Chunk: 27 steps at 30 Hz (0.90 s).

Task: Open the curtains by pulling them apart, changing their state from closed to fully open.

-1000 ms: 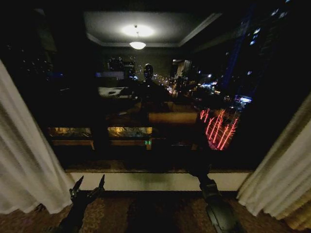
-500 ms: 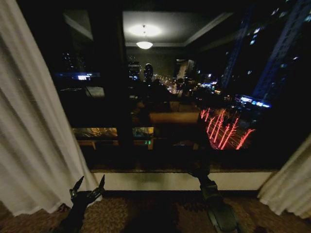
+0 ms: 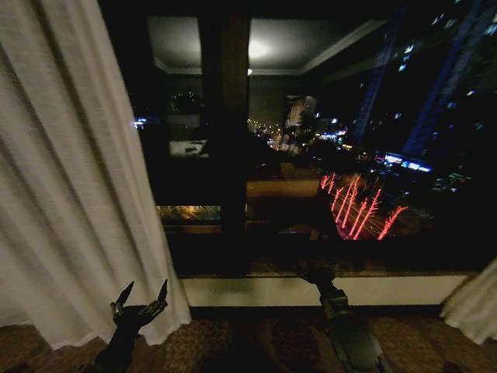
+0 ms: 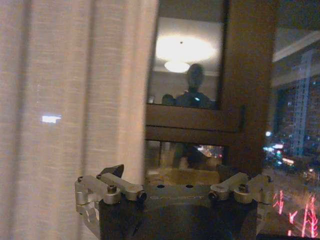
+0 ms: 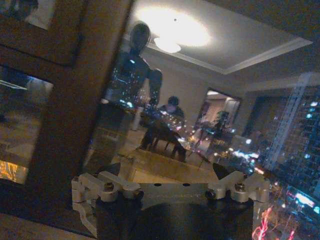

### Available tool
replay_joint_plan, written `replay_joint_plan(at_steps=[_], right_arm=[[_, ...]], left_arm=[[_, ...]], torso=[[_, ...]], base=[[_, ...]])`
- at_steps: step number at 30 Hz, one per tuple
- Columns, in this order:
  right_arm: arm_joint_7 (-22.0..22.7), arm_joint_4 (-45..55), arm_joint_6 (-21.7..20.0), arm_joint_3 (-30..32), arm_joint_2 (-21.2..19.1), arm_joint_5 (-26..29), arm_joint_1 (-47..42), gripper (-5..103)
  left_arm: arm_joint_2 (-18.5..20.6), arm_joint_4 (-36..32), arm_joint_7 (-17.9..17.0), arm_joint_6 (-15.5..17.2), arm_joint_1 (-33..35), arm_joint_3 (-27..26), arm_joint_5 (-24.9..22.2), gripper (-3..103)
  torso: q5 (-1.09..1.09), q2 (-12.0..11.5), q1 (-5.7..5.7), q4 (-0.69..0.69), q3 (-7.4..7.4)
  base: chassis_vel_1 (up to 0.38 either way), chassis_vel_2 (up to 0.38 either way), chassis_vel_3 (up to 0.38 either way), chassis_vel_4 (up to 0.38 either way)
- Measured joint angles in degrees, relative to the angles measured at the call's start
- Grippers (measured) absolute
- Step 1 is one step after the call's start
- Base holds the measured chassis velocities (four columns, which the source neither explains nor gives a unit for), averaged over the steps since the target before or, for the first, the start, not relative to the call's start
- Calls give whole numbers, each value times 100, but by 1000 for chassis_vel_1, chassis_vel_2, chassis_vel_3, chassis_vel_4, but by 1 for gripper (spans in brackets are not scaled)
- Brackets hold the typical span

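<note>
The left curtain (image 3: 70,194), sheer cream-white with vertical pleats, hangs down the left side of the head view to the floor. The bottom of the right curtain (image 3: 474,307) shows at the lower right edge, and dark window glass lies wide between the two. My left gripper (image 3: 141,295) is open and points forward just in front of the left curtain's lower inner edge, holding nothing. The left wrist view shows this curtain (image 4: 75,100) close beside the open left gripper (image 4: 170,172). My right gripper (image 3: 318,273) is raised before the window sill and open (image 5: 167,170), facing the glass.
A dark wooden window post (image 3: 225,116) stands upright just right of the left curtain. A pale sill (image 3: 256,291) runs below the glass. Patterned carpet (image 3: 256,342) covers the floor. The glass reflects a ceiling lamp and the room, with city lights beyond.
The whole head view has moved sideways to the left, so the left curtain now takes more of the picture and the right one less. Both grippers keep their pose.
</note>
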Motion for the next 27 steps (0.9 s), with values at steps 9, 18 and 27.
replay_joint_plan(at_steps=[9,18,27], right_arm=[[2,8,0,-10,-9,24,-7,100],[23,-29,-2,40,-19,157,107,100],[109,-40,22,57,-95,185,136,100]], left_arm=[[1,52,1,-1,-51,-17,4,100],[54,165,-30,244,-341,-6,139,100],[210,745,-286,827,-1540,247,598,100]], torso=[[1,-1,1,0,1],[-5,0,1,1,0],[4,-1,0,-2,1]], base=[[312,368,-324,-383],[296,277,-279,-285],[-5,-6,-4,-8]])
